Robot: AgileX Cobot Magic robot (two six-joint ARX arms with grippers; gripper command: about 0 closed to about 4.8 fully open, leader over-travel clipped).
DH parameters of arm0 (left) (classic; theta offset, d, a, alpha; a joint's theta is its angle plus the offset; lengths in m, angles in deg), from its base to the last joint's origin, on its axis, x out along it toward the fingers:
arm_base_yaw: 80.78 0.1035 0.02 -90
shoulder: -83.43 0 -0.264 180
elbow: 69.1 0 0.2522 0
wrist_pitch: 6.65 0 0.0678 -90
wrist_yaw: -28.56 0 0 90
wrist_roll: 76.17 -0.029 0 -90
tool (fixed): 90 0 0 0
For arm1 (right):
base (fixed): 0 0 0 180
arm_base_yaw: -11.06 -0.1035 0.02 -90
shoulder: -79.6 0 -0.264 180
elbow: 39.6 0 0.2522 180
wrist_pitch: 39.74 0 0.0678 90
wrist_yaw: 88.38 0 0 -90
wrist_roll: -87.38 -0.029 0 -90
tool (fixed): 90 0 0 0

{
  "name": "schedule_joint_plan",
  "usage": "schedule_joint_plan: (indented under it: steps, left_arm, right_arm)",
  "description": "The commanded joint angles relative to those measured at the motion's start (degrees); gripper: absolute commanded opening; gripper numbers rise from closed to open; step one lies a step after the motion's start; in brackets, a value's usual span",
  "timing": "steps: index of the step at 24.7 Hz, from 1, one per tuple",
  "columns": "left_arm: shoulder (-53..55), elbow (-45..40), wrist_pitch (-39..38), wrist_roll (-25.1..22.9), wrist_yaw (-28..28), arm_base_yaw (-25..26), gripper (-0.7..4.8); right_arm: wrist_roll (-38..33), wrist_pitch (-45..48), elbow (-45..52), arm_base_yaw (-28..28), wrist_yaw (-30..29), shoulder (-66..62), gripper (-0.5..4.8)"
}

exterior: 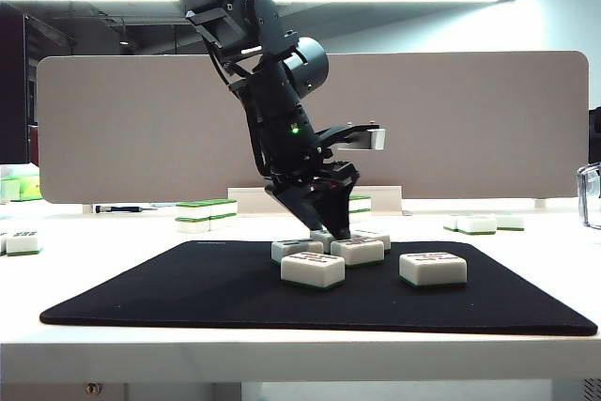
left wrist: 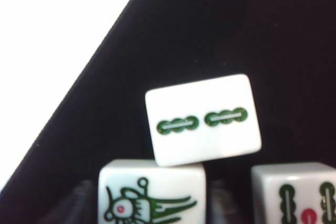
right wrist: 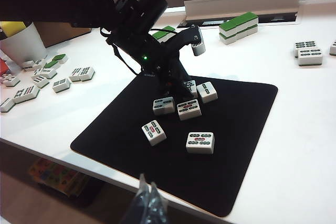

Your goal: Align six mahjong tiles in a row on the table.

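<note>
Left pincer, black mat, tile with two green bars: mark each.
left pincer (right wrist: pixel 181 83): right wrist view, between its fingertips.
black mat (exterior: pixel 169 293): exterior view, bare front-left area.
two-bar tile (left wrist: pixel 203 120): left wrist view, centre of its top face.

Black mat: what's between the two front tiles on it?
Exterior view: bare mat between left front tile and right front tile. Left gripper at the back tiles; right gripper off the mat.

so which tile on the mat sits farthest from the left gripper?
The lone tile at the mat's front right, standing apart from the rest. The others cluster close to the left gripper; it is not touching any neighbour.
</note>
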Motion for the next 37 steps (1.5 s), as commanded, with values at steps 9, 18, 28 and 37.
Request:
schedule_joint_plan:
  steps: [9, 18, 28, 37]
  left_arm:
    - [-1.25, 3.85, -10.45, 0.22, -0.04, -0.11, 2.32]
    - [-4.28, 9.57, -24.09, -9.88, 0.17, 0.74, 2.32]
    - [-14.56, -4.24, -22.88, -20.5, -5.57, 8.26, 2.33]
    - [-14.75, -12.13, -16.68, -31.91, -6.56, 14.1, 2.32]
  right_arm:
    - [0.15, 0.74, -0.13, -0.04, 1.6, 0.76, -0.01]
    - [0.17, 0.74, -0.13, -0.04, 1.57, 0.76, -0.01]
    - [0.17, 0.72, -0.13, -0.04, 1.57, 0.79, -0.01]
    - [0.15, 0.68, -0.13, -0.09, 1.18, 0.79, -0.01]
